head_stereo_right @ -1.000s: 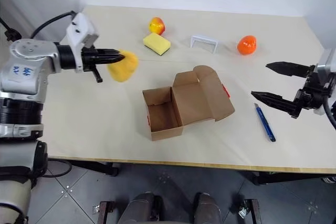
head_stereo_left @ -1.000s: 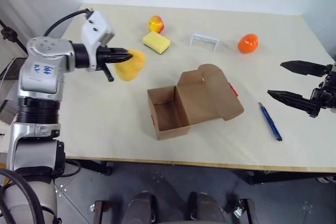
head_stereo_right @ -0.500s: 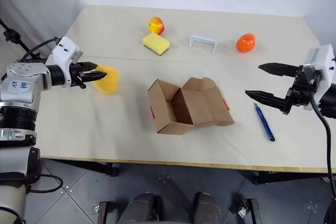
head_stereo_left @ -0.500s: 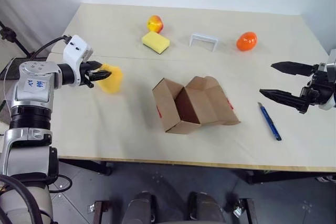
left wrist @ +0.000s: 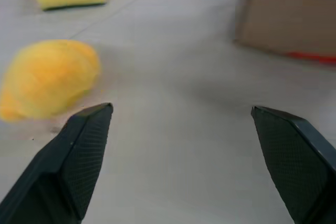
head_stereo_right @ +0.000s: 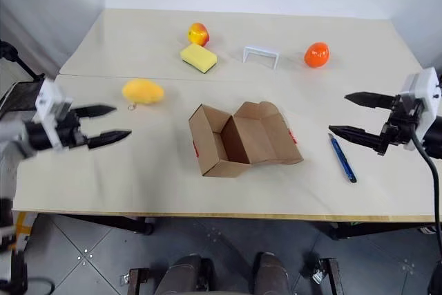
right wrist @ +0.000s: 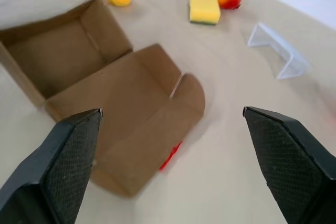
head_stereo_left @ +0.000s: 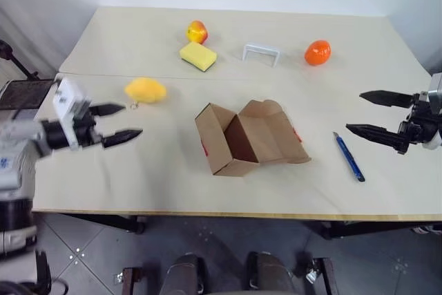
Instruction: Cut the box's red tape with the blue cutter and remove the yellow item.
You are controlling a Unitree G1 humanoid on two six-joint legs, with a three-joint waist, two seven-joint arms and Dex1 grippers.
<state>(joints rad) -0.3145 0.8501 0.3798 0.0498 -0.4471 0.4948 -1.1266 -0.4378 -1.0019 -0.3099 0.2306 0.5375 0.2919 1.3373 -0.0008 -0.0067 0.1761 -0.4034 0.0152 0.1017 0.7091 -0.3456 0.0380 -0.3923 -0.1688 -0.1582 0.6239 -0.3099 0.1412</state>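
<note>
The box stands open at the table's middle, its flap lid folded out to the right with a scrap of the red tape at the lid's edge. The yellow item lies on the table left of the box, free of any grip. My left gripper hovers open just in front of it, nothing between its fingers. The blue cutter lies right of the box. Beside it, my right gripper is open and empty, pointing towards the box.
A yellow sponge and a yellow-red apple sit at the back left. A small white bracket and an orange fruit sit at the back right. The table's front edge runs close below the box.
My left gripper opened and let go of the yellow item, which now rests on the table, and the arm drew back and down to the left. The box turned a little.
</note>
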